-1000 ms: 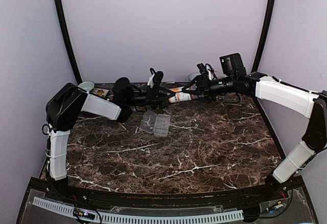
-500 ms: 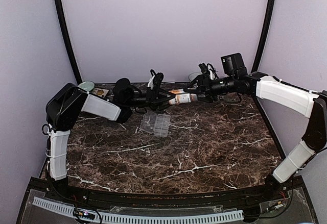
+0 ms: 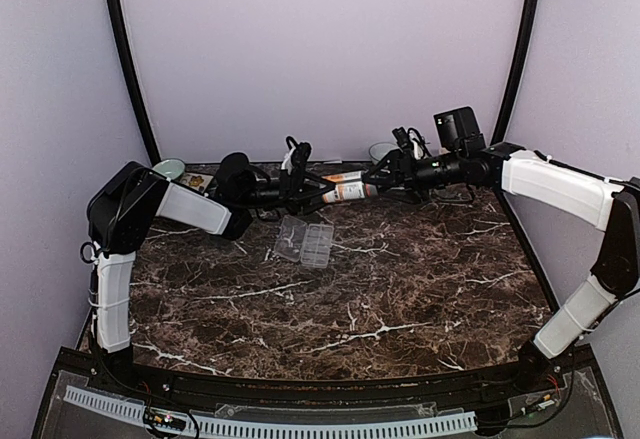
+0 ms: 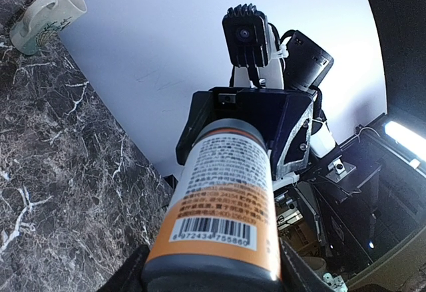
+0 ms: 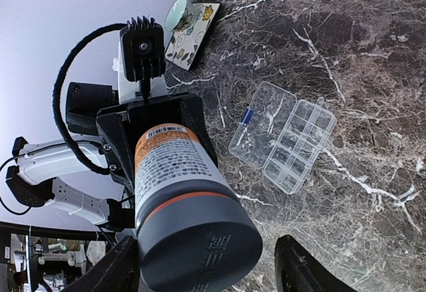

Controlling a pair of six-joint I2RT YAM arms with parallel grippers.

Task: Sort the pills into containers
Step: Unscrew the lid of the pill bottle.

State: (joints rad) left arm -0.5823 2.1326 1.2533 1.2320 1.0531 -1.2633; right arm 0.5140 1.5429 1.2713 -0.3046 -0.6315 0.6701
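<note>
This looks like the cap-removal step: the left tool (image 4: 213, 270) is clamped on the bottle (image 4: 223, 192) above the table's (image 3: 400, 299) far edge. The right tool (image 5: 210, 265) stands apart around the cap (image 5: 200, 239) and should next close and twist, while the open organizer box (image 5: 283, 142) lies just nearer, pills unseen.

top: high, looking down | wrists: close, opposed, share bottle (image 4: 223, 192)

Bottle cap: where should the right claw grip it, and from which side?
Across the round side wall of the grey cap, coming end-on from the robot's right. The bottle hangs level, base held in the left claw, cap pointing at the right claw, whose open fingers flank it.
</note>
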